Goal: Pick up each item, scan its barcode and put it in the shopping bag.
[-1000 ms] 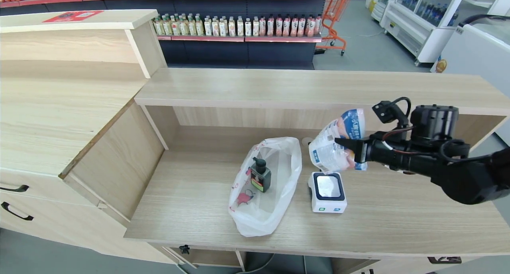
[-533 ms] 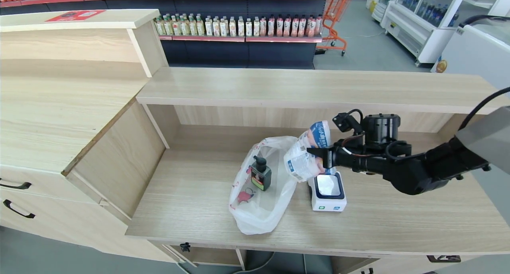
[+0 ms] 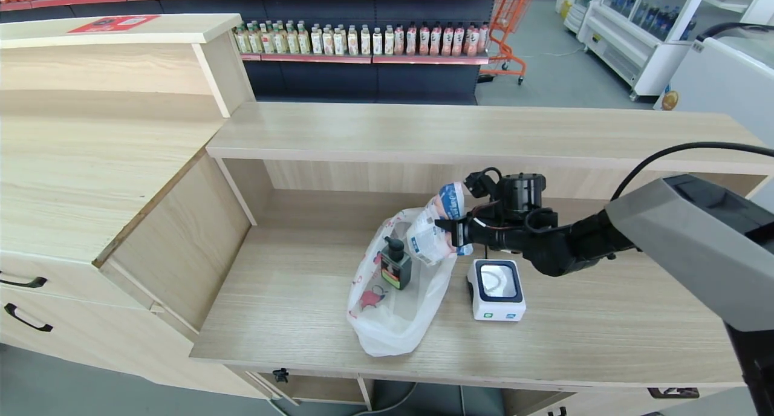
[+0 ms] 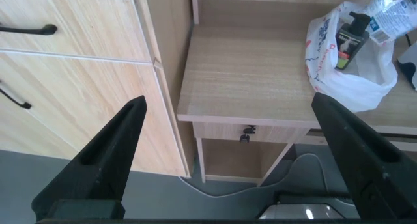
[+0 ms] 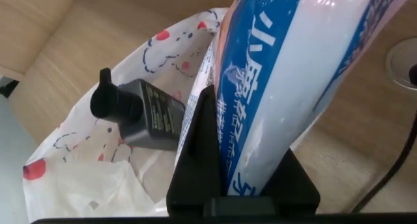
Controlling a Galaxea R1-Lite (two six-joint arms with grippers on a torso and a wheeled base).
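Lying on wooden counter (image 3: 604, 337): shopping bag (image 3: 387, 328); bottle shelves (image 3: 363, 59) behind.

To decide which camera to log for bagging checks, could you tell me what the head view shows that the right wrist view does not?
Head view, not right wrist: the scanner standing on the counter beside the shopping bag, and the bag's full outline. Right wrist, not head: a round cable port in the counter. Both: the right jaws shut on the packet, held at the bag's open mouth, and the pump bottle inside the bag.
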